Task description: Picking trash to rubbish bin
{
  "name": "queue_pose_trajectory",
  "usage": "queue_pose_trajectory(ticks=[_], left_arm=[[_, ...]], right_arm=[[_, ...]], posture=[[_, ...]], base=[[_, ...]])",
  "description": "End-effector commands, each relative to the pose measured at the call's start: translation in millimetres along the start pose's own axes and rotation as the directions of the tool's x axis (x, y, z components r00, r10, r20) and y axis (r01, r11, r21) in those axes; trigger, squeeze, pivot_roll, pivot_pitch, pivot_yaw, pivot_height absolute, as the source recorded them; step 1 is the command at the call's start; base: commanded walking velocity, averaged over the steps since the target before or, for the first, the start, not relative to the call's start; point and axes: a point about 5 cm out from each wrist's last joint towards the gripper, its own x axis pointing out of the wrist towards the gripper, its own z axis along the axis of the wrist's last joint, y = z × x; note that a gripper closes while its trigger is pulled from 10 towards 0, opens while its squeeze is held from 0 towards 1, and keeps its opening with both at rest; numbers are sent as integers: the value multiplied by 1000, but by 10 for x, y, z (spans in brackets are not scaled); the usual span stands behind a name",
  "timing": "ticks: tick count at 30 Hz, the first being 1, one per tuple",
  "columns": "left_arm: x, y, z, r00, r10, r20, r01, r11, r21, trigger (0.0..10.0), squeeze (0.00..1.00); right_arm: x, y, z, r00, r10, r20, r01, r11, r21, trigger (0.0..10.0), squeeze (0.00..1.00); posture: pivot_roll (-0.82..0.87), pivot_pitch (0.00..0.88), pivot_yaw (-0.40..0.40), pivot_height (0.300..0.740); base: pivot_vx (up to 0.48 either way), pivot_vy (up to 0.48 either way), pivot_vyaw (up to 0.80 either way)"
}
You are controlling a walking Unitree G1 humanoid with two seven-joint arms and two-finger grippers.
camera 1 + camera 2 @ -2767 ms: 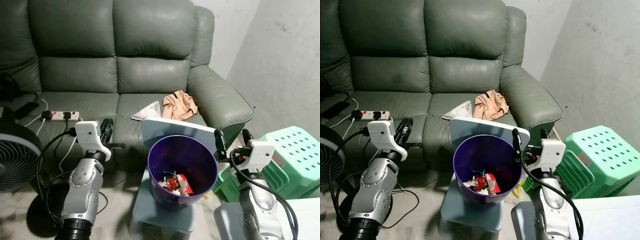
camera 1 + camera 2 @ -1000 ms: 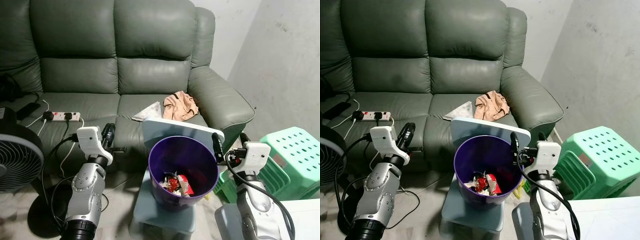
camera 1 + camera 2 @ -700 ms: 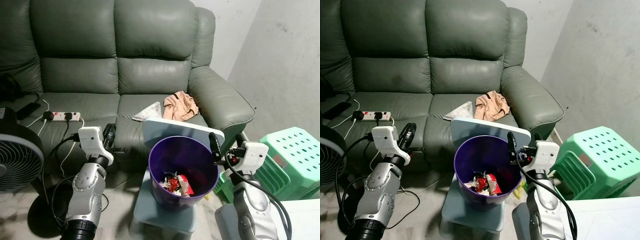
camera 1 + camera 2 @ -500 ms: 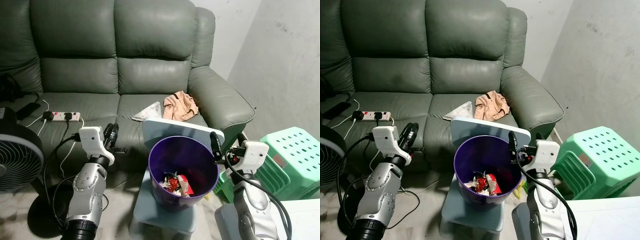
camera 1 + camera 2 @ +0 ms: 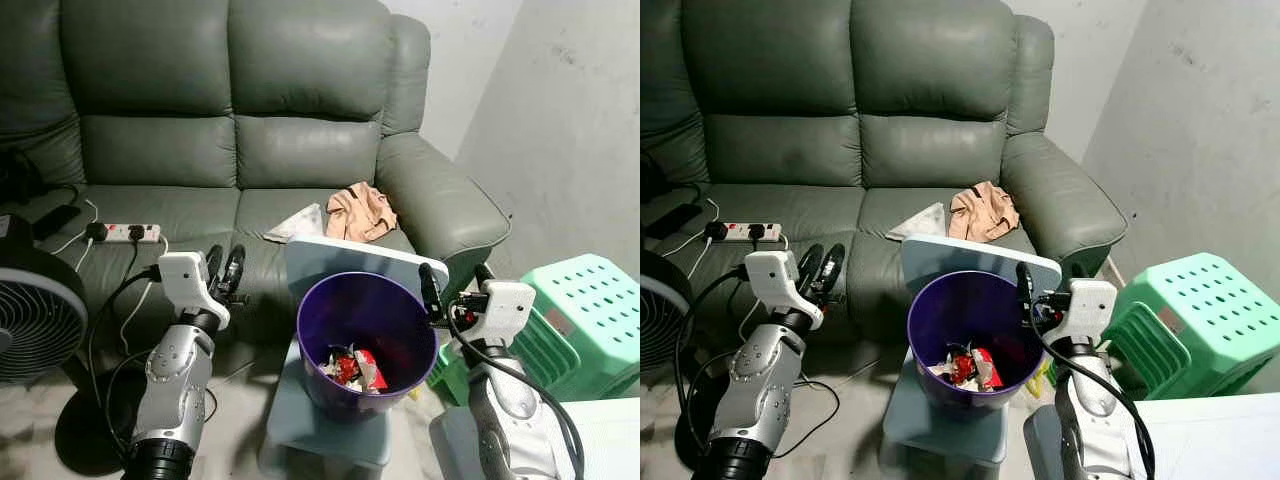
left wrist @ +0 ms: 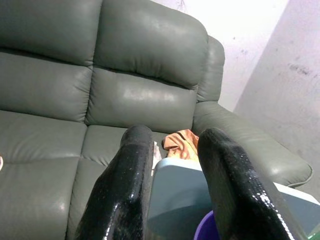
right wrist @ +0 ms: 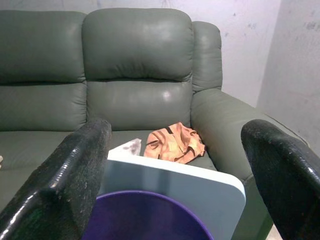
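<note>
**Both tools released beside the purple bin**

A grey-green leather sofa is filling the back of the room, with pale plaster walls closing in on the right. A crumpled tan cloth and a white paper scrap are lying on the right-hand seat cushion, a small gap apart; a white power strip with black plugs is sitting on the left cushion.

In front of the sofa, the purple rubbish bin is standing on a pale blue-grey stool on the concrete floor, holding red and white wrappers at its bottom (their print is too small to read). A pale blue-grey board is leaning just behind the bin.

The left tool is hovering before the sofa front, fingers parted and empty. The right tool is poised at the bin's right rim, fingers spread wide, grasping nothing.

A black fan is standing at far left, green plastic stools at far right.
</note>
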Motion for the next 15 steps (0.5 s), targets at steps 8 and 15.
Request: queue_pose_trajectory(ticks=[8,15], left_arm=[[29,-55,47,999,-34,14,33,999,14,10000,1000],[24,-32,24,1000,-12,-2,12,998,56,10000,1000]], right_arm=[[-21,-24,7,1000,2,1,-2,1000,-31,10000,0],[-41,-9,-14,1000,12,-7,-12,999,-50,10000,0]], posture=[[-14,0,-65,740],[-18,0,-64,740]], base=[[0,0,0],[0,0,0]])
